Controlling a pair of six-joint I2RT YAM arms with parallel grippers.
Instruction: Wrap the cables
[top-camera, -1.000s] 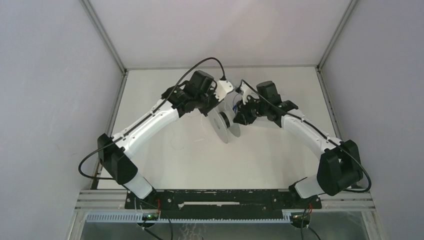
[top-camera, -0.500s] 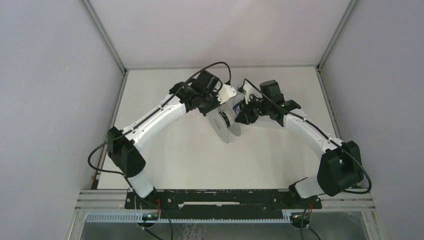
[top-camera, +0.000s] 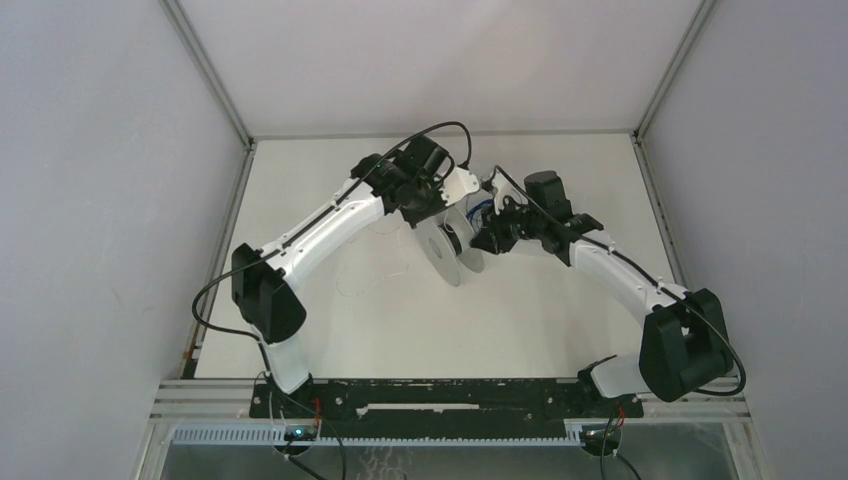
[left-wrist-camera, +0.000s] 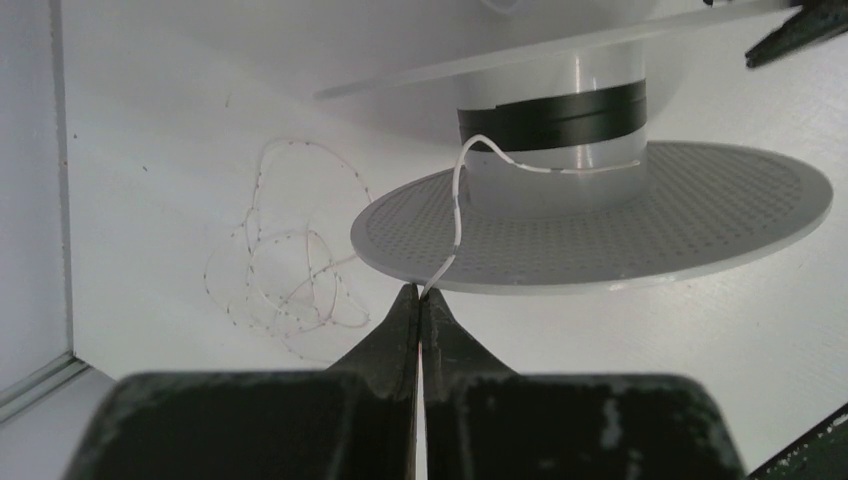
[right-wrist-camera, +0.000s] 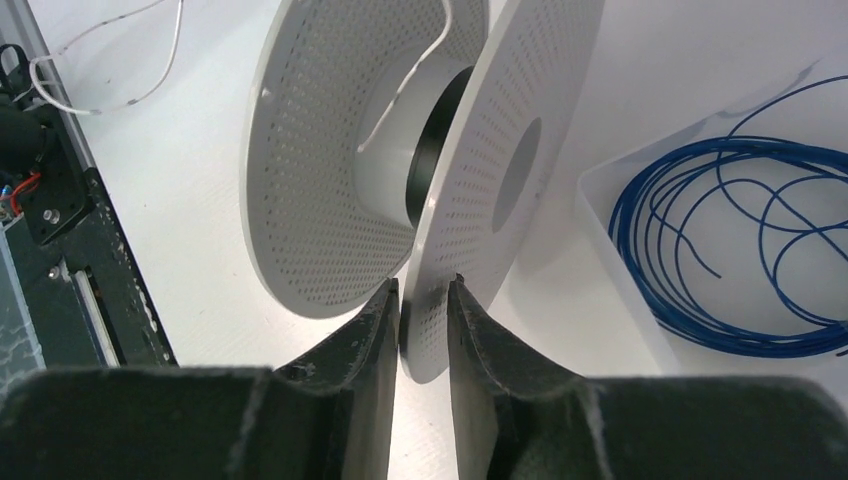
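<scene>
A grey perforated spool (top-camera: 452, 250) stands on its rim mid-table. The cable (left-wrist-camera: 458, 200), a thin pale strand, runs from the spool's hub (left-wrist-camera: 555, 150) down into my left gripper (left-wrist-camera: 420, 292), which is shut on it just below the lower flange (left-wrist-camera: 640, 215). The rest of the cable lies in loose loops (left-wrist-camera: 285, 270) on the table, faintly seen from above (top-camera: 360, 285). My right gripper (right-wrist-camera: 424, 285) is part open around the edge of one spool flange (right-wrist-camera: 500, 180). The strand crosses the hub (right-wrist-camera: 400, 95) between the two flanges.
A white tray (right-wrist-camera: 620, 200) holding coiled blue wire (right-wrist-camera: 740, 240) sits just behind the spool, beside my right gripper. Grey walls enclose the table on three sides. The black mounting rail (top-camera: 440, 395) runs along the near edge.
My left arm has swung right, its gripper turning a little but hardly moving from its place. The right arm has shifted slightly right, its gripper part open around the flange.
</scene>
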